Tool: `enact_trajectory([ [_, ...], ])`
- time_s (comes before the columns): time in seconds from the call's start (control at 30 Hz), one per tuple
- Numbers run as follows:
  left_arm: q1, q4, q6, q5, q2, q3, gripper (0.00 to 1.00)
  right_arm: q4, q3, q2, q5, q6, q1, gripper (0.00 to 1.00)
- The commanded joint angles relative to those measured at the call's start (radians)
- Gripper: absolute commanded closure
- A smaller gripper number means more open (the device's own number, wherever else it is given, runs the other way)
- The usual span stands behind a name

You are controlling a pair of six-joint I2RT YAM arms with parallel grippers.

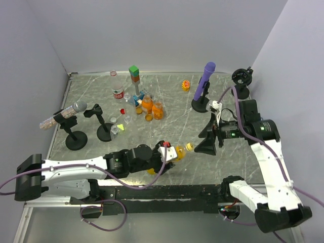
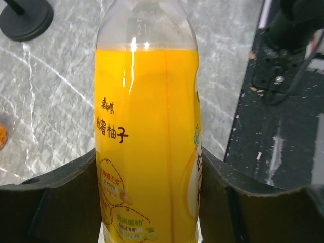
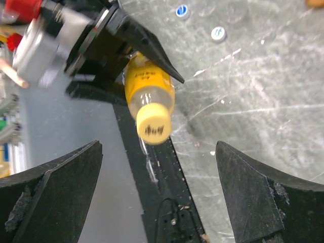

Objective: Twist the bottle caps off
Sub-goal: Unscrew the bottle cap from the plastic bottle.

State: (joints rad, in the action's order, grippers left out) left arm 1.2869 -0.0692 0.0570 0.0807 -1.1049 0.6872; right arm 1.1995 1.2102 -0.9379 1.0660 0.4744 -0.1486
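Worktop [image 1: 172, 101]: grey marbled surface enclosed by pale walls, both arm bases at its near edge.

Left arm [image 1: 76, 169]: lies low along the near edge, reaching toward the centre. Right arm [image 1: 271, 157]: rises from the near right corner and bends inward, facing left.

Purple microphone [image 1: 206, 81]: upright on a black stand at the far right. Silver microphone [image 1: 76, 107]: tilted on a black stand at the far left, with one more black round-based stand near it.

Yellow juice bottle [image 1: 177, 152]: held off the worktop above the near centre, lying roughly level with its neck toward the right arm. The left wrist view shows its orange-yellow contents and printed label. Left end effector [image 1: 167, 154]: clamped on the body of this bottle, one finger pressed to each side.

Right end effector [image 1: 206, 140]: fingers spread wide apart and gripping nothing. It faces the bottle's neck from just beside it, not touching.

Group of bottles [image 1: 147, 104]: standing at the far centre, several with orange contents, a red-labelled bottle [image 1: 118, 92] at their left. Stacked green and orange blocks [image 1: 134, 73] stand just behind them.

Yellow cap [image 3: 153, 125]: seated on the neck of the held bottle. In the right wrist view it lies between the spread fingers, clear of both.

A blue cap [image 3: 181, 10] and a white cap [image 3: 217, 33] show farther back on the worktop. Whether they are loose or on bottles cannot be determined.
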Motion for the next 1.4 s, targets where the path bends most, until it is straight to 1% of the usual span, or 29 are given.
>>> enact_trajectory([
  [0.0,0.037,-0.107,0.015,0.132,-0.052,0.084,0.97,0.023,0.023,-0.05,-0.007,-0.037,0.001,0.01],
  [0.13,0.045,-0.109,0.018,0.146,-0.084,0.109,0.97,0.029,0.017,-0.093,-0.053,-0.049,-0.023,0.01],
  [0.27,0.046,-0.113,0.02,0.148,-0.098,0.121,0.97,0.006,0.011,-0.108,-0.1,-0.072,-0.049,0.07],
  [0.33,0.049,-0.113,0.021,0.156,-0.102,0.127,0.97,0.017,0.012,-0.122,-0.092,-0.066,-0.061,0.14],
  [0.43,0.051,-0.121,0.023,0.16,-0.105,0.13,0.97,0.015,0.009,-0.142,-0.104,-0.071,-0.086,0.22],
  [0.5,0.051,-0.123,0.024,0.163,-0.105,0.135,0.97,0.02,0.02,-0.157,-0.094,-0.074,-0.091,0.3],
  [0.6,0.052,-0.119,0.024,0.168,-0.108,0.14,0.97,0.025,0.043,-0.17,-0.067,-0.079,-0.089,0.37],
  [0.67,0.052,-0.118,0.024,0.168,-0.107,0.138,0.97,0.026,0.051,-0.176,-0.06,-0.077,-0.091,0.44],
  [0.83,0.052,-0.106,0.027,0.157,-0.105,0.138,0.97,0.055,0.057,-0.182,-0.028,-0.028,-0.091,0.72],
  [0.9,0.052,-0.092,0.032,0.13,-0.101,0.137,0.97,0.084,0.067,-0.18,-0.021,0.045,-0.1,0.82],
  [0.97,0.051,-0.07,0.047,0.088,-0.093,0.135,0.97,0.158,0.086,-0.187,0.001,0.168,-0.108,0.87],
  [1.07,0.035,-0.028,0.067,-0.039,-0.069,0.135,0.97,0.265,0.11,-0.184,0.034,0.395,-0.111,0.88],
  [1.17,-0.004,0.018,0.069,-0.243,-0.03,0.133,0.97,0.357,0.106,-0.125,0.058,0.698,-0.114,0.87],
  [1.23,-0.037,0.055,0.066,-0.372,-0.015,0.14,0.96,0.319,0.062,-0.056,0.048,0.829,-0.123,0.85],
  [1.3,-0.067,0.103,0.063,-0.484,-0.007,0.153,0.96,0.226,0.011,0.01,0.028,0.852,-0.14,0.84],
  [1.37,-0.095,0.141,0.063,-0.556,-0.01,0.17,0.96,0.164,-0.009,0.04,0.018,0.848,-0.152,0.84],
])
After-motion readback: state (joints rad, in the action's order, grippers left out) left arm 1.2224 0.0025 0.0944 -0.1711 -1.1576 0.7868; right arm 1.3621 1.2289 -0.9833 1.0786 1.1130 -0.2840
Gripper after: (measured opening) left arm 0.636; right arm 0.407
